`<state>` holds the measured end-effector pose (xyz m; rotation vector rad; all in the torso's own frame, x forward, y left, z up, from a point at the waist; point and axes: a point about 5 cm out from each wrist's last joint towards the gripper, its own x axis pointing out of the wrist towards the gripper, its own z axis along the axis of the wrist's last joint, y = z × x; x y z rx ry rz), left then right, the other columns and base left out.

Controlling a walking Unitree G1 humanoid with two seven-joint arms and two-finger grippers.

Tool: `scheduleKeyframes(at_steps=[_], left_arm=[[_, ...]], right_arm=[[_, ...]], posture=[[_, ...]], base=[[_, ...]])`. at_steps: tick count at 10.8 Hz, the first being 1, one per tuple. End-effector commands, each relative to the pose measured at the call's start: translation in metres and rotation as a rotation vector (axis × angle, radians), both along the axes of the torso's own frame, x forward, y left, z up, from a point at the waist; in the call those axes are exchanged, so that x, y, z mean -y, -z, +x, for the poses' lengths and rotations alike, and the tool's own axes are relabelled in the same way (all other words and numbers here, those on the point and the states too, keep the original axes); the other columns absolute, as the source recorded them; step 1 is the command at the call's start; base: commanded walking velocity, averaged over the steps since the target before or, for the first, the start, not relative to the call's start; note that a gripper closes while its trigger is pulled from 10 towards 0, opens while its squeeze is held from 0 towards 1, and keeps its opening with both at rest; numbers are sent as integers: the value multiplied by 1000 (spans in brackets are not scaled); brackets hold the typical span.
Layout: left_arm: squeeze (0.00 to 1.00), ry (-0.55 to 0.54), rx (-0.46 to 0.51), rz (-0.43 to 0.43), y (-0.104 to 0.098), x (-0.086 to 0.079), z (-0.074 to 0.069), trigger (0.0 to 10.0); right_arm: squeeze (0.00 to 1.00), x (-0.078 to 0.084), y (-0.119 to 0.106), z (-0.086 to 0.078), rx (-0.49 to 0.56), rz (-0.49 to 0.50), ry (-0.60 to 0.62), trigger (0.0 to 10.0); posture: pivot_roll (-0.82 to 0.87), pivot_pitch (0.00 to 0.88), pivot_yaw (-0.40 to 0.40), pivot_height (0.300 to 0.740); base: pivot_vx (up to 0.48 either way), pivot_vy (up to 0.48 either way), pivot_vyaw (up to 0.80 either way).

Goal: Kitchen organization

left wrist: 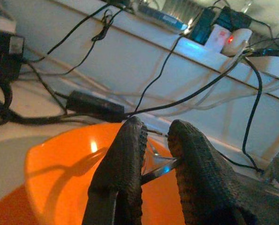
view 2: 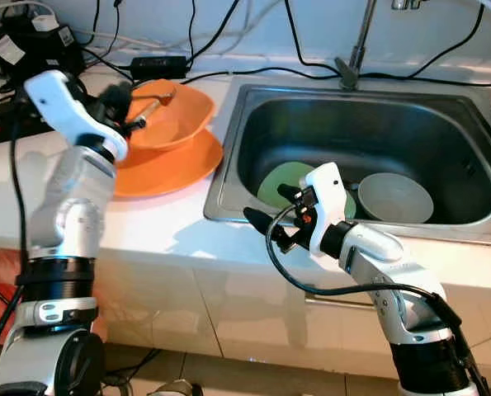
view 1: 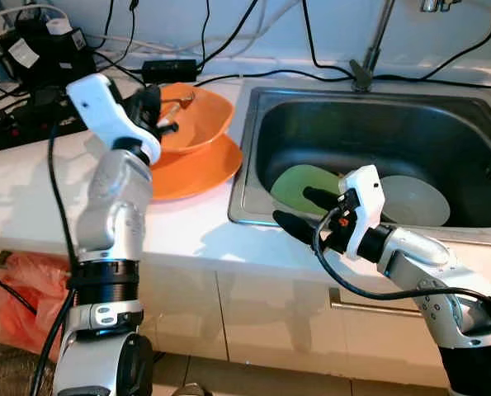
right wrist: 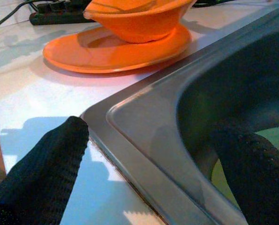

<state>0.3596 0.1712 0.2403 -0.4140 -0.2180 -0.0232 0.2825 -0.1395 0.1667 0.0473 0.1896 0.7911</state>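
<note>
I take the step in hand to be gathering dishes, with the sink point(view 1: 253, 157) as landmark. My left gripper point(view 1: 154, 111) sits over the orange bowl point(view 1: 197, 124), which rests on the orange plate point(view 1: 191, 169) on the counter just beside the sink's left rim; its fingers point(left wrist: 125, 154) are pinched on a thin metal utensil handle point(left wrist: 160, 168). My right gripper point(view 2: 270, 210) hangs spread, straddling the sink's front-left corner, holding nothing. Inside the basin lie a green plate point(view 1: 299, 183) and a pale bowl point(view 1: 414, 200). Next I judge the utensil needs lifting clear. Cables point(view 1: 30, 49) crowd the counter behind the bowl; the basin offers open room.
</note>
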Motion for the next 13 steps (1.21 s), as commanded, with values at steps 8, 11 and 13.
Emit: scheduleKeyframes(at_steps=[8,11,13], left_arm=[[0,184,-232,-466,18,22,-3,0],[0,169,-128,-484,-4,14,-3,0],[0,194,-113,-496,-9,16,-4,0]], right_arm=[[0,-2,-3,1,26,-21,-9,10000],[0,-2,-3,2,28,-21,-10,10000],[0,-3,-3,3,28,-20,-9,10000]], posture=[[65,45,46,740],[71,45,45,740],[73,44,47,740]], base=[[0,0,0],[0,0,0],[0,0,0]])
